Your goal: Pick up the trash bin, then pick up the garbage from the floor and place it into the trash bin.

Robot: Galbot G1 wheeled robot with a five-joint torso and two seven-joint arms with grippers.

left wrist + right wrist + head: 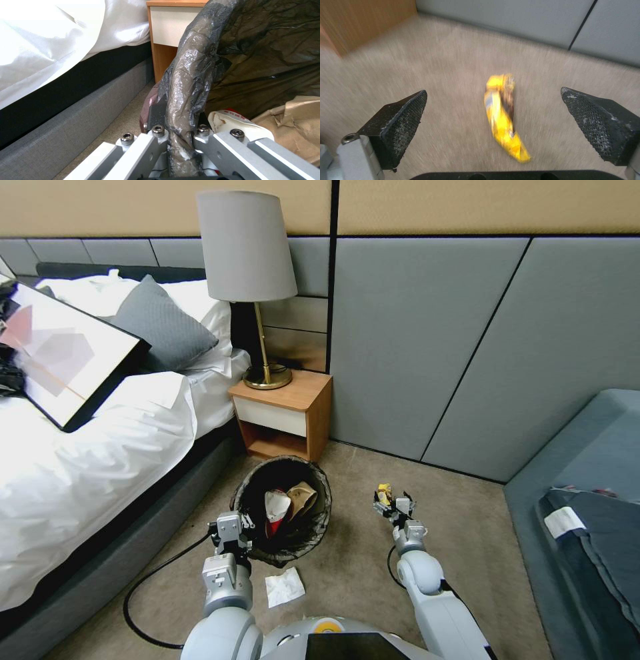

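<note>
The trash bin [313, 483] with its black bag liner is in front of the nightstand. My left gripper [235, 528] is shut on its near rim [188, 82], the liner pinched between the fingers [156, 117]. Inside the bin lie a red-and-white wrapper [233, 118] and a tan paper bag [293, 120]. A yellow wrapper [501, 117] lies on the carpet, to the right of the bin. My right gripper [393, 505] is open and moving, still well short of it. A white tissue [285, 587] lies on the floor near my base.
The bed [100, 447] with its grey base runs along the left. A wooden nightstand [283, 413] with a lamp stands behind the bin. Grey wall panels [433, 347] close the back, and a grey sofa [587, 480] stands at the right. A black cable [143, 587] loops from my left gripper back to my body, above the carpet.
</note>
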